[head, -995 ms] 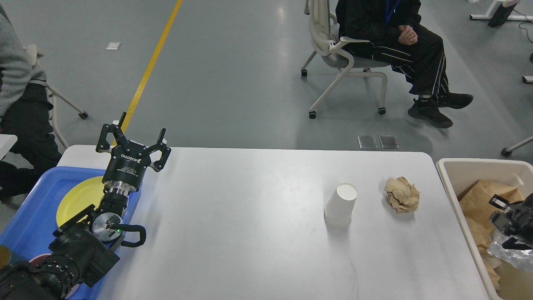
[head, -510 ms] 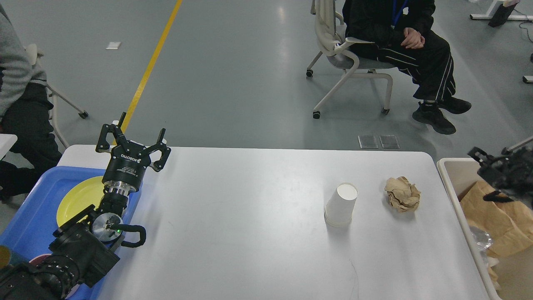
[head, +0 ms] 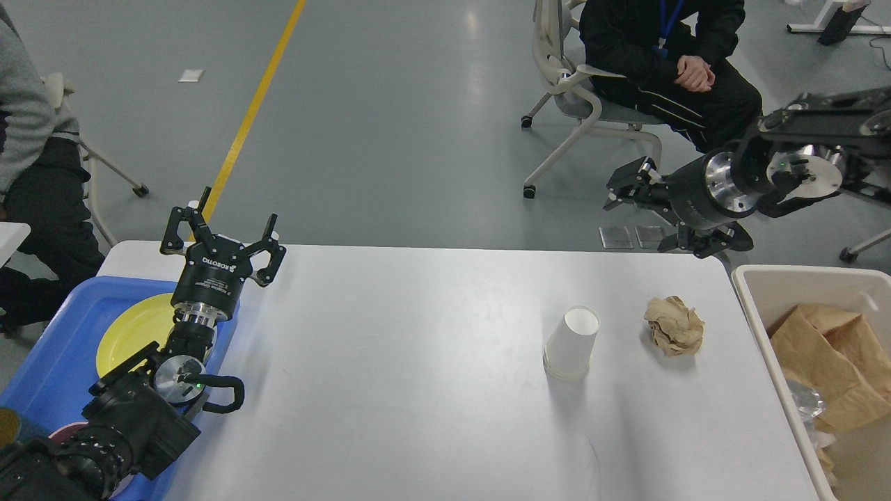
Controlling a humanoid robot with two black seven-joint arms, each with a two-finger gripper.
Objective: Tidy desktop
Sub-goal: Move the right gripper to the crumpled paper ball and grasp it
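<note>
Right gripper [head: 644,212] risen from bin [head: 748,292], fingers spread, left gripper [head: 223,233] unmoved, spread, above desktop [head: 418,362]

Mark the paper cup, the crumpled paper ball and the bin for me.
cup [head: 571,344], head view, its side wall
paper ball [head: 674,325], head view, its middle
bin [head: 759,316], head view, its left rim

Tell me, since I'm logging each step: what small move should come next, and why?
Probably bring the right end effector, which looks open, down toward the crumpled brown paper ball. It hangs above the far edge of the desktop, nearest that ball, and the beige bin holding similar paper sits beside it.
</note>
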